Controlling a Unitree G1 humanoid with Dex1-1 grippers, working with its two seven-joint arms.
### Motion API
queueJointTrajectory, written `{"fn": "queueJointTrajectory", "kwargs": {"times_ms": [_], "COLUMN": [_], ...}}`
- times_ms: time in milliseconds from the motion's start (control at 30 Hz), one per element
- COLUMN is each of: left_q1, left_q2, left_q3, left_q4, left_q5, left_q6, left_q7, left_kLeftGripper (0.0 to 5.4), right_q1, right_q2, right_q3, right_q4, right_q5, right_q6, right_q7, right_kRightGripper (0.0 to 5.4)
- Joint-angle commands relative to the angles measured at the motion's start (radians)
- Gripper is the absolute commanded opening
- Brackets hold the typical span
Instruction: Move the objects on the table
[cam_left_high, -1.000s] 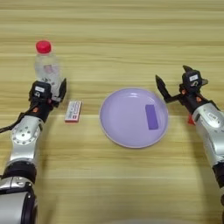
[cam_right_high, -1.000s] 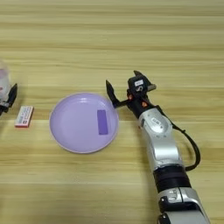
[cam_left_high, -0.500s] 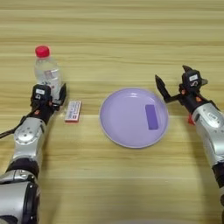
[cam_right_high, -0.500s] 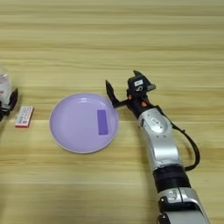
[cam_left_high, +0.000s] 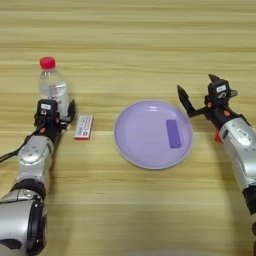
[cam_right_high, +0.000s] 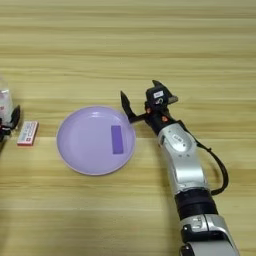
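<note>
A clear water bottle (cam_left_high: 53, 89) with a red cap stands upright at the left of the table (cam_left_high: 130, 45). My left gripper (cam_left_high: 56, 113) is opening around its lower part, with one black finger (cam_left_high: 71, 109) showing on its right side. The flat white pack with red edges (cam_left_high: 83, 127) lies just right of that gripper. My right gripper (cam_left_high: 199, 91) hangs open by the plate's right rim, holding nothing. A small red cube (cam_left_high: 218, 136) peeks out from beside my right forearm and is mostly hidden.
A round lilac plate (cam_left_high: 135, 142) sits in the middle with a flat purple strip (cam_left_high: 173, 133) lying in it. My right arm (cam_right_high: 182, 165) runs from the lower right up to the plate's rim.
The left gripper and the bottle have come a little nearer to me, and the bottle is still upright. The right arm, plate and pack have not moved.
</note>
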Motion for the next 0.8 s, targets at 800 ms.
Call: {"fn": "queueJointTrajectory", "kwargs": {"times_ms": [800], "left_q1": [0.000], "left_q2": [-0.011], "left_q3": [-0.030], "left_q4": [-0.008], "left_q5": [0.036], "left_q6": [-0.032], "left_q7": [0.044], "left_kLeftGripper": [5.38], "right_q1": [-0.048], "right_q2": [-0.008], "right_q3": [-0.051], "right_q4": [0.057], "right_q5": [0.008], "right_q6": [-0.015], "right_q7": [-0.028], "right_kRightGripper": [5.40]}}
